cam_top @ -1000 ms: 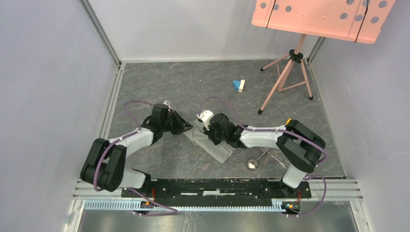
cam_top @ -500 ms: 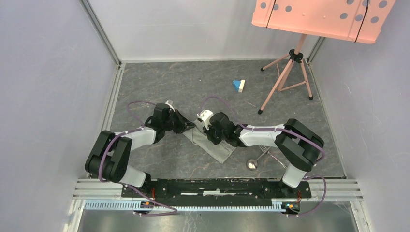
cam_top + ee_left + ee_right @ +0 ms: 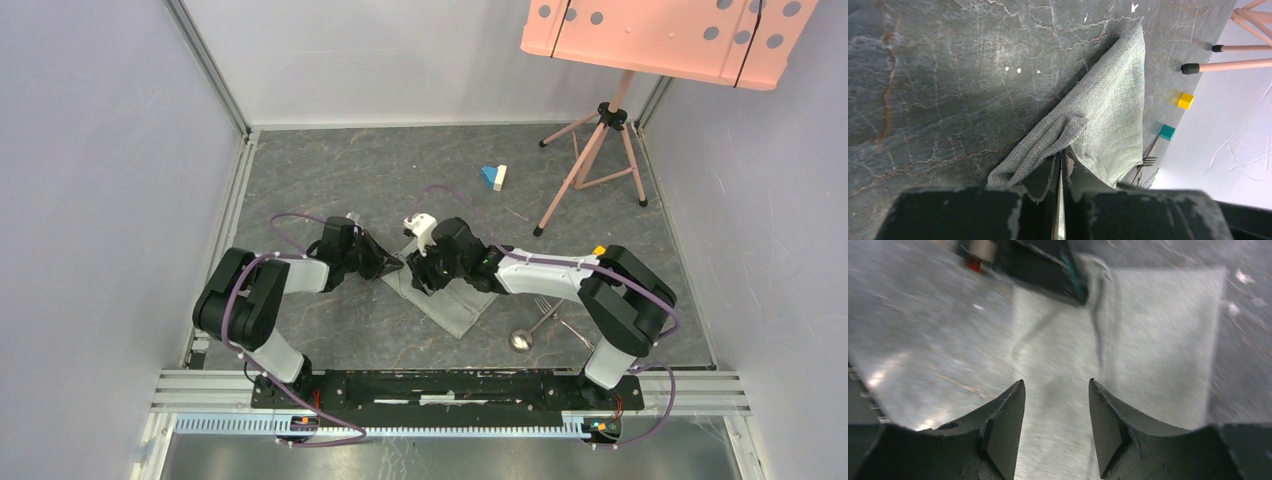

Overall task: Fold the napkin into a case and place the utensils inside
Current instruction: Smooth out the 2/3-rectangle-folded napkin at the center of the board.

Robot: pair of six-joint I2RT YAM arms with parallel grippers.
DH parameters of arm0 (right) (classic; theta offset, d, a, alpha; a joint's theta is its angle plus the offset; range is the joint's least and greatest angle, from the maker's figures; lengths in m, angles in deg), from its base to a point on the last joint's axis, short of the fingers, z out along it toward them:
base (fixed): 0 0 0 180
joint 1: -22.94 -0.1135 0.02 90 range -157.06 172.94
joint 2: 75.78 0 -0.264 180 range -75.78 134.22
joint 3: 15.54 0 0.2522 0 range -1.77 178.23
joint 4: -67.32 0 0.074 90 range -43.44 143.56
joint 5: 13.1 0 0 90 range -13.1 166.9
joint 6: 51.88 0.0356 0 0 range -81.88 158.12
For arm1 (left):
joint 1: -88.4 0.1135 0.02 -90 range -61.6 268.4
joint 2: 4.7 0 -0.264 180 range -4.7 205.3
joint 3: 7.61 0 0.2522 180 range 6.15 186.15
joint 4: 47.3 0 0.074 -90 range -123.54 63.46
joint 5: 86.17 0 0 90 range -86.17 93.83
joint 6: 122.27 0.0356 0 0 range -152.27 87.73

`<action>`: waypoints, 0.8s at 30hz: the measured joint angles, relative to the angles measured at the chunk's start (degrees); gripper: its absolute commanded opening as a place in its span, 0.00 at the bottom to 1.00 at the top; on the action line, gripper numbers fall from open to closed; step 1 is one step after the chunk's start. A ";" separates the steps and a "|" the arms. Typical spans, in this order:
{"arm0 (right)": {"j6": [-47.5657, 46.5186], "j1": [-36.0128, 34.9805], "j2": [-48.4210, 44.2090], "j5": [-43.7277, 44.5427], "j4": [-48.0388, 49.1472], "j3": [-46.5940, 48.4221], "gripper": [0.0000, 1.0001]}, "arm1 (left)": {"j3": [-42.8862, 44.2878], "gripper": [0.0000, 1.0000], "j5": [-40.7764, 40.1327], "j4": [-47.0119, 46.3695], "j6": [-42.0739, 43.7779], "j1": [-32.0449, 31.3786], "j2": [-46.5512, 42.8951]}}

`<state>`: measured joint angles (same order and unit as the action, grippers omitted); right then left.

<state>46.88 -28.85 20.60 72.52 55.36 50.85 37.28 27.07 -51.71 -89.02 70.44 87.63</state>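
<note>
Right claw point(image 3: 1055, 390) sprang apart over napkin point(image 3: 1108, 115); left claw point(image 3: 1060, 161) clamped on napkin edge.

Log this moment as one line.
left gripper: shut on light grey cloth napkin | right gripper: open over napkin | shiny silver metal fork, spoon: outside napkin

We note dark grey marbled tabletop point(image 3: 330, 170), pale scuffs scattered. Folded light grey napkin point(image 3: 458, 308) lies diagonal near centre. Spoon point(image 3: 520, 340) and fork point(image 3: 546, 303) right of napkin, close together, fork tines near cloth edge. Blue and white blocks point(image 3: 494, 177) touching, farther back. Pink tripod point(image 3: 585, 165) feet planted back right.
</note>
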 measured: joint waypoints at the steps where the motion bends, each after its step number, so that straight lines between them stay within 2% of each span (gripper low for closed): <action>1: 0.68 0.20 0.33 -2.62 0.48 1.09 0.56 | 0.00 0.08 0.04 -0.11 0.00 0.02 0.11; 6: 5.27 1.20 6.82 -16.90 6.60 7.43 0.52 | 0.00 0.07 0.70 -0.70 0.00 0.26 0.66; 12: 9.97 2.25 13.14 -28.02 11.85 7.30 0.48 | 0.07 0.02 1.05 -0.94 0.00 0.52 1.18; 24: 13.09 5.46 12.50 -35.60 20.74 -3.76 0.50 | 0.44 0.02 4.00 -1.81 -0.04 2.40 3.17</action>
<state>59.97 -23.39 33.10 36.91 76.10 47.09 37.72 31.07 -53.53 -89.07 72.85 90.80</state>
